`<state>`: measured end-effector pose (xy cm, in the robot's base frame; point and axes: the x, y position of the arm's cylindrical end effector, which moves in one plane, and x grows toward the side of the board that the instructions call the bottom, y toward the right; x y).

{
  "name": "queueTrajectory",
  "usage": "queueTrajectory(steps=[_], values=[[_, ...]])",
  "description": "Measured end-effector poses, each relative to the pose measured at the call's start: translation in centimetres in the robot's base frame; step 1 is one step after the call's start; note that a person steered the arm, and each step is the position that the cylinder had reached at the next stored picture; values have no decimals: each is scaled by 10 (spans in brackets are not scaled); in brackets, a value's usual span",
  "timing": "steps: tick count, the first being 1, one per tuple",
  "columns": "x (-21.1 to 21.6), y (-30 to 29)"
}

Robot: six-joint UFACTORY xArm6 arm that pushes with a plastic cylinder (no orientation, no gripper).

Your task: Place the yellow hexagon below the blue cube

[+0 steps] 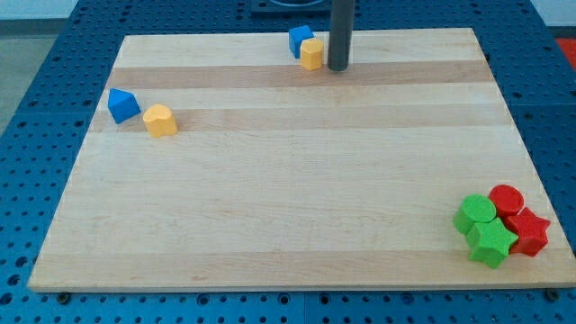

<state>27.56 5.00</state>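
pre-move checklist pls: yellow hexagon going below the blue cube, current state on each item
1. Tip located: ok. My tip is on the board near the view's top, just to the view's right of the yellow hexagon.
2. Tip contact with the hexagon: cannot tell; the gap looks very small.
3. Hexagon against the blue cube: ok, they touch, hexagon at the cube's lower right.
4. Hexagon squarely below the cube: not ok, it sits off to the view's right.
5. Lookalikes clear: ok. The blue triangular block and yellow heart block lie far to the view's left.
6. Green and red blocks: ok, clustered in the bottom right corner.
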Motion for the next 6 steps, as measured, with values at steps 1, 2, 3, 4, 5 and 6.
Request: queueTrajectory(steps=[1, 2, 3, 4, 5, 6], values=[[0, -24], [0, -36], [0, -38], [13, -38], [34, -51], [34, -96]])
